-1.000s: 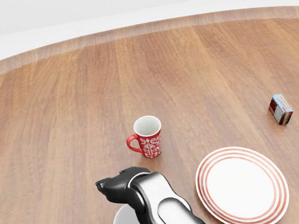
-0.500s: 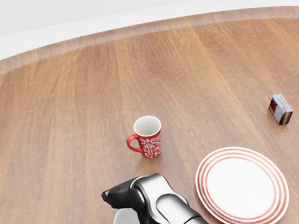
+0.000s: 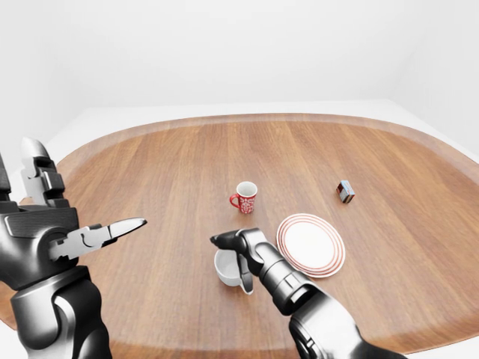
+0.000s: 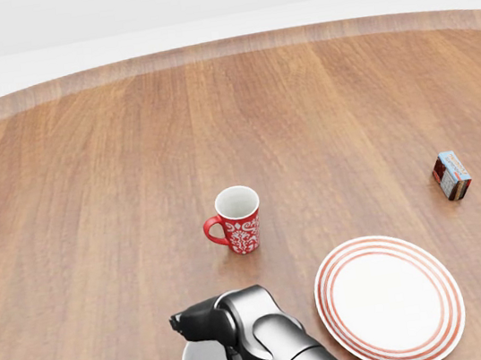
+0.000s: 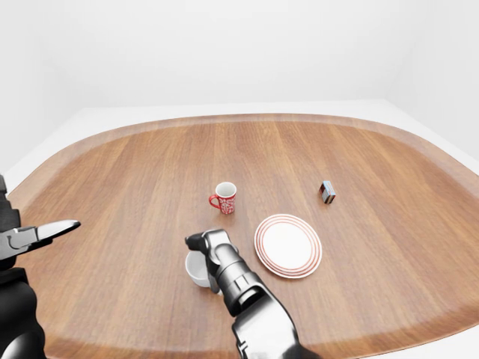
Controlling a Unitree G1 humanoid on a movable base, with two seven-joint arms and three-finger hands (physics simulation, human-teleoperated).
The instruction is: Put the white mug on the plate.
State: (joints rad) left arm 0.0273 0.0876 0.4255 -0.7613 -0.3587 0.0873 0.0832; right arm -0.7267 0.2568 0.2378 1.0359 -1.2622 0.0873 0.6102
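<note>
Right robot hand (image 3: 228, 241) over white mug (image 3: 226, 268), grip state unclear; left robot hand (image 3: 56, 224) raised w/ fingers spread. Plate (image 3: 310, 244) beside mug on bench (image 3: 179, 164).

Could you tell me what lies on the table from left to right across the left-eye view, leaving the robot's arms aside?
White mug → red mug → plate → small box.

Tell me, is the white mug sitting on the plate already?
No, the white mug sits on the wooden table to the left of the plate in the left-eye view, with the right hand over it.
</note>
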